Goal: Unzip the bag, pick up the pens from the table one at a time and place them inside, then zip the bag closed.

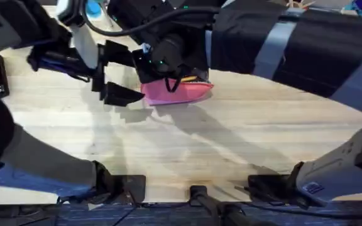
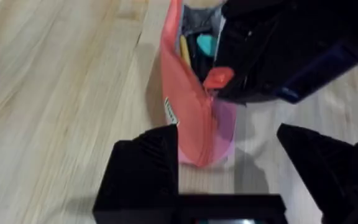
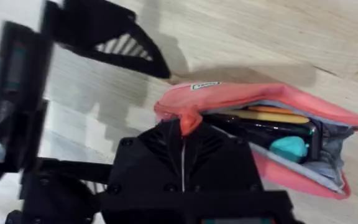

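Left gripper [image 2: 229, 177]: fingers spread wide, empty, straddling the bag's near end.
Bag [image 1: 176, 91]: on the table [image 1: 187, 150], mouth open, pens [image 3: 272, 114] inside.
Right gripper [image 3: 183, 134]: pinched on the zipper pull [image 3: 188, 121].
Risk: unheld, the pouch may drag with the pull, or fabric snags the slider.

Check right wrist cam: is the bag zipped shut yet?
No. The bag gapes open along its zipper, with a yellow pen and a teal item visible inside.
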Robot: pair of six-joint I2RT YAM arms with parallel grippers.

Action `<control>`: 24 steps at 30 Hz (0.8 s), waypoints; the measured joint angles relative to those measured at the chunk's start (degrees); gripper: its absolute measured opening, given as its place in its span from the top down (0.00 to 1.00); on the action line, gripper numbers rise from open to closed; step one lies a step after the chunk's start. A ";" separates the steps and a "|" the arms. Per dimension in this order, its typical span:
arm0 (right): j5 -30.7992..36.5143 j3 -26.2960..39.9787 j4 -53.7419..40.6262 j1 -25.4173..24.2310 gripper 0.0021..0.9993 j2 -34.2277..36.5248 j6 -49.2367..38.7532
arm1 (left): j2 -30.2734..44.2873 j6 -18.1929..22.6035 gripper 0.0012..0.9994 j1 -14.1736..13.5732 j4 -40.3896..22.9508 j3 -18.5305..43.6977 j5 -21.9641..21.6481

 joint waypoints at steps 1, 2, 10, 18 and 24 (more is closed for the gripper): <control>-0.02 0.00 0.00 -0.13 0.97 0.00 0.00 | 0.47 -0.41 0.01 -0.65 0.41 0.00 0.42; -0.12 0.01 0.00 -0.25 0.97 0.00 0.00 | 1.16 -0.92 0.01 -1.30 0.85 0.00 1.04; -0.17 0.02 0.74 -0.41 0.97 0.02 0.00 | 7.59 -4.17 0.01 -2.72 3.73 0.00 4.44; -0.62 0.00 1.62 -1.10 0.97 0.00 0.00 | 10.03 -5.35 0.20 -2.72 4.24 -0.02 7.26; -0.86 0.00 1.57 -1.79 0.97 0.00 0.00 | 10.04 -5.64 0.66 -2.72 4.49 -0.02 7.24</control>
